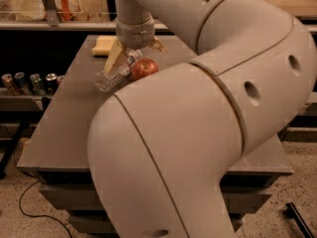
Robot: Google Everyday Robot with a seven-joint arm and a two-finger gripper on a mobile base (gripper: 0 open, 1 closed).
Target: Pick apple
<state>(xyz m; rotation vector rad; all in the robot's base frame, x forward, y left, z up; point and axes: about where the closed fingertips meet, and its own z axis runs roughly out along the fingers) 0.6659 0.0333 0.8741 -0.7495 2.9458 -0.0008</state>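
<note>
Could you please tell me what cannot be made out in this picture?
Camera view:
1. table: right half hidden by the arm.
2. apple: lower edge behind the arm; whether the gripper, just above it, touches it is unclear.
3. sponge: right end behind the gripper.
4. cans: labels too small.
</note>
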